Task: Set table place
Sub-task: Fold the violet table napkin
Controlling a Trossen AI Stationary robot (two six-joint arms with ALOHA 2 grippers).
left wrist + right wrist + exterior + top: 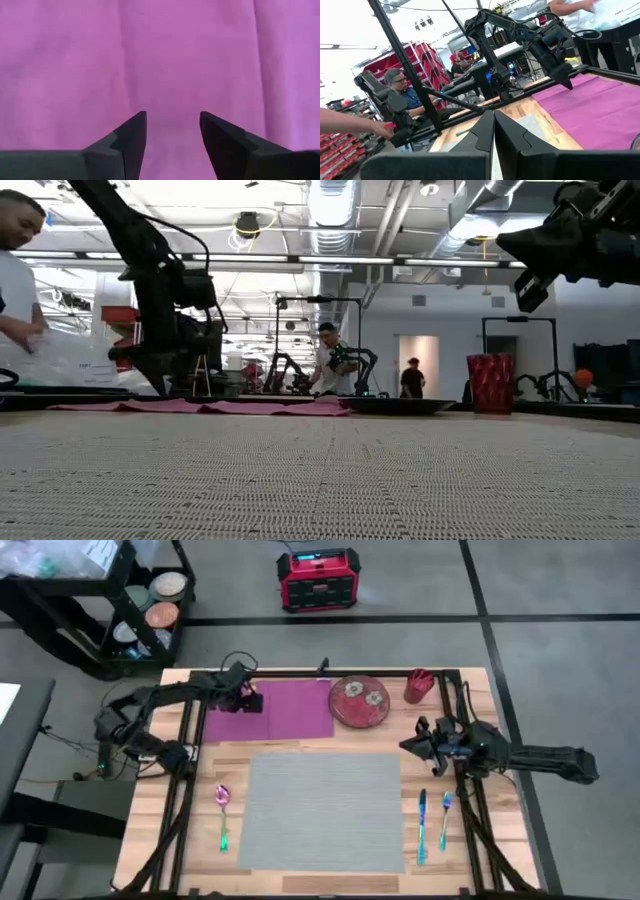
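The grey place mat (320,810) lies flat on the middle of the wooden table (300,755). A magenta napkin (270,708) lies flat behind it, toward the far left. My left gripper (245,700) stands over the napkin's left part, pointing down, its fingers open just above or on the cloth (172,60). My right gripper (412,745) hangs shut and empty, raised above the table (530,280) off the mat's far right corner. In the right wrist view its fingers (493,130) are closed together. My left gripper comes at the napkin (200,407) from above, fingers pointing down and spread apart. Whether the fingertips (135,130) touch the cloth, I cannot tell.
A red patterned plate (359,702) and a red cup (417,687) stand at the far side, right of the napkin. A spoon (223,815) lies left of the mat; a knife (422,825) and fork (445,818) lie right of it. People stand beyond the table.
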